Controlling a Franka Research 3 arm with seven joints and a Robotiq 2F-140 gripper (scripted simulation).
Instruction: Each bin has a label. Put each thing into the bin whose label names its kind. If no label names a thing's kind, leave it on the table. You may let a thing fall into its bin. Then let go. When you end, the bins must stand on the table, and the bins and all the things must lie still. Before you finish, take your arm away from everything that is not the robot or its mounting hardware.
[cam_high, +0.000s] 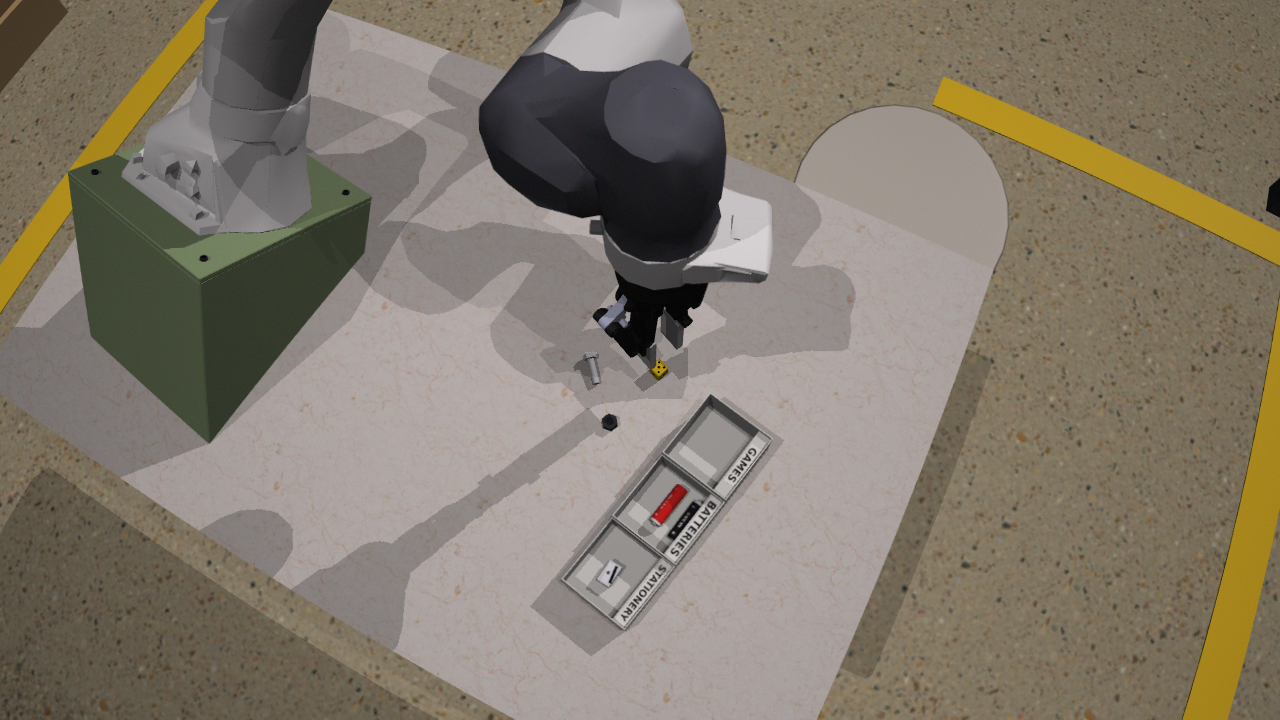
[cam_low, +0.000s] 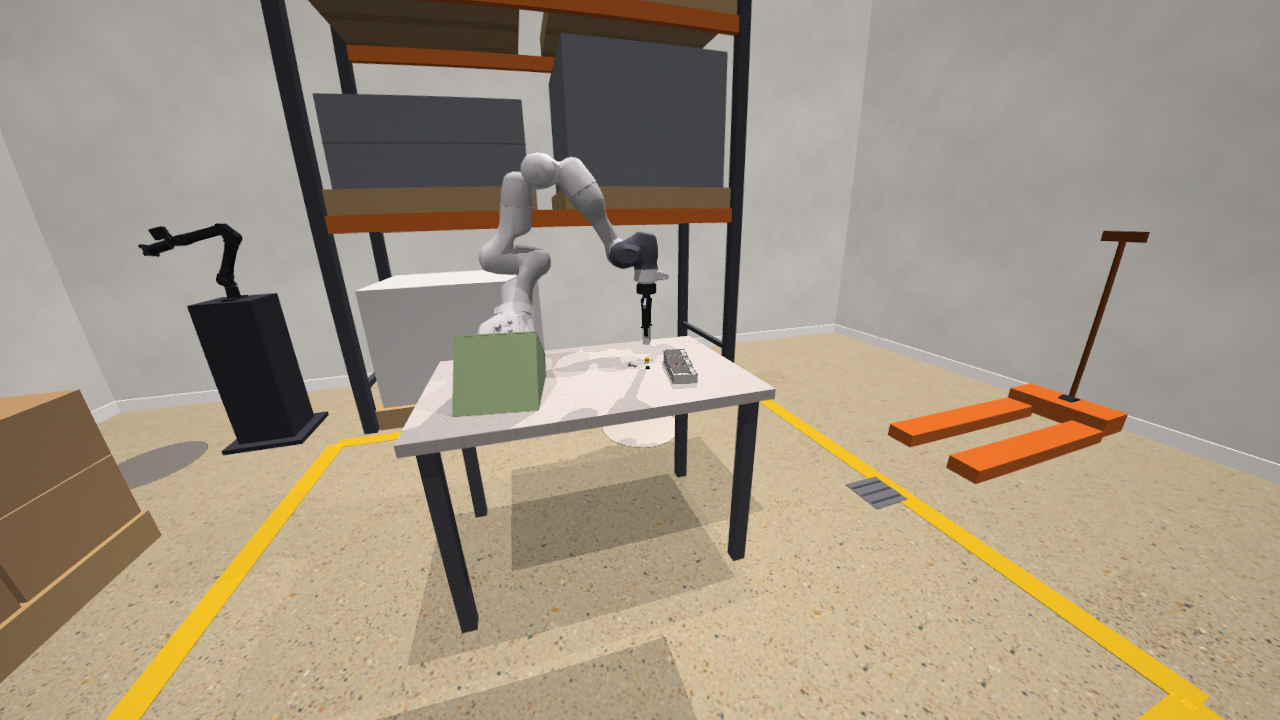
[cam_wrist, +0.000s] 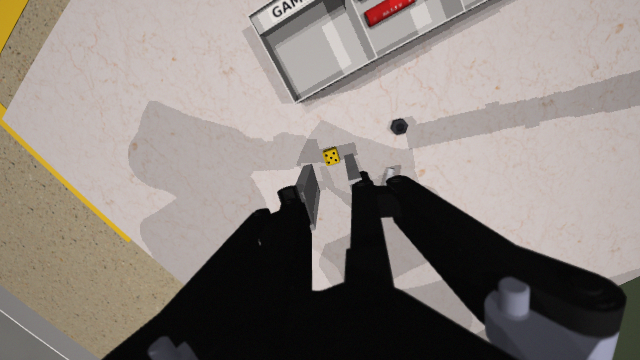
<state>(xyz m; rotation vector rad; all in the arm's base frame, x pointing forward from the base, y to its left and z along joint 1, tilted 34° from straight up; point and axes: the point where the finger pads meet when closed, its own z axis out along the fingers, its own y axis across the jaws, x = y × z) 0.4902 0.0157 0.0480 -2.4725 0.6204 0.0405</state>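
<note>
My gripper (cam_high: 662, 346) (cam_low: 646, 340) (cam_wrist: 331, 174) is partly open and empty, above a yellow die (cam_high: 659, 368) (cam_low: 647, 360) (cam_wrist: 331, 156) on the table. A silver bolt (cam_high: 592, 368) (cam_wrist: 390, 173) and a black nut (cam_high: 609, 421) (cam_wrist: 399, 126) lie near it; a finger partly hides the bolt in the wrist view. The GAMES bin (cam_high: 743, 465) (cam_wrist: 287, 9) is empty. The BATTERIES bin (cam_high: 693, 528) holds a red battery (cam_high: 668, 504) (cam_wrist: 390, 11) and a black battery (cam_high: 684, 519). The STATIONERY bin (cam_high: 642, 592) holds a small sharpener (cam_high: 609, 573).
The three bins stand joined in a row on the table (cam_high: 483, 617) (cam_low: 590, 407). The green pedestal (cam_high: 147, 308) (cam_low: 494, 376) with the arm's base stands at the table's other end.
</note>
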